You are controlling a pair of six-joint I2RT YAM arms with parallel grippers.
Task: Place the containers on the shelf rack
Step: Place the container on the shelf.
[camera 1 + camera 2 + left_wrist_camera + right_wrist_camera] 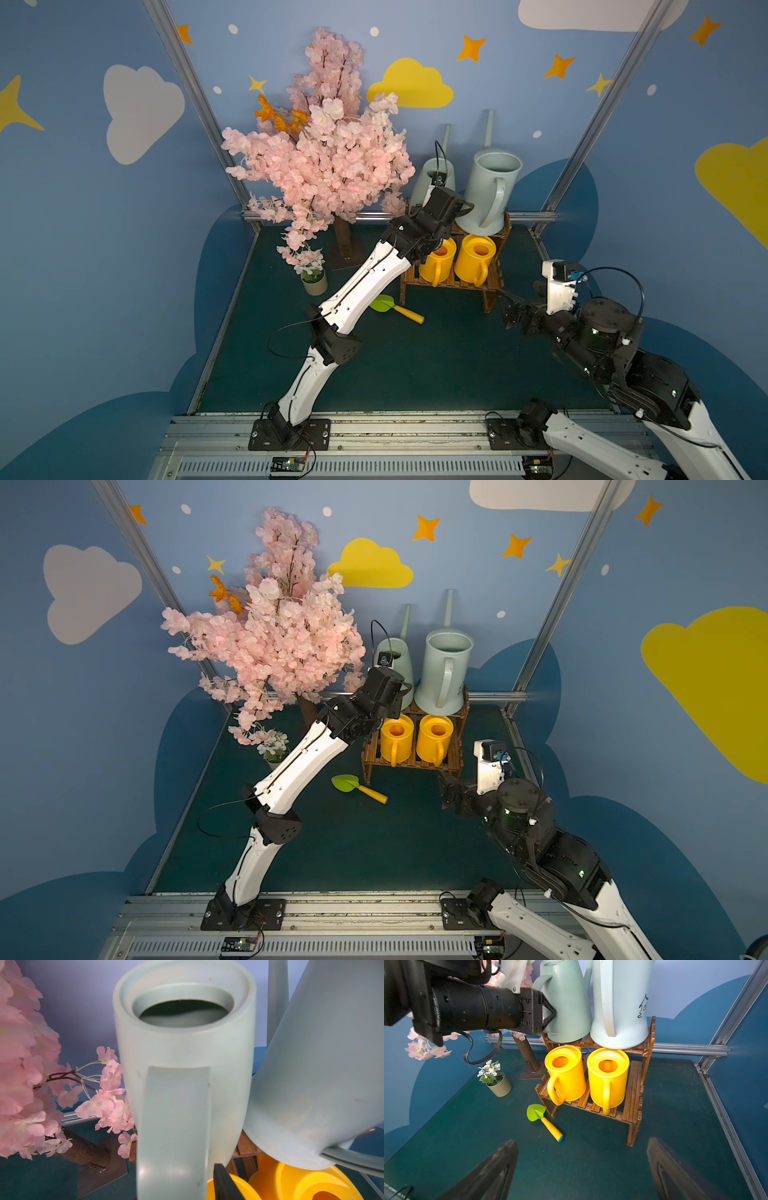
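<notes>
Left end effector [553, 1014] at handle [174, 1126], grip unclear, right one [582, 1142] gaping empty, two pale cans [571, 1001] [627, 991], two yellow cans [566, 1080] [612, 1084]

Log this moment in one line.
shelf rack: four cans on it; left gripper: at green can handle, grip unclear; right gripper: open, empty

A pink artificial blossom tree [320, 166] stands at the back left of a dark green tabletop [415, 365], with a small beige pot [314, 284] of pale flowers near its trunk. A green trowel [395, 308] with a yellow handle lies flat nearby. Blue walls [540, 124] carry painted clouds and stars.
</notes>
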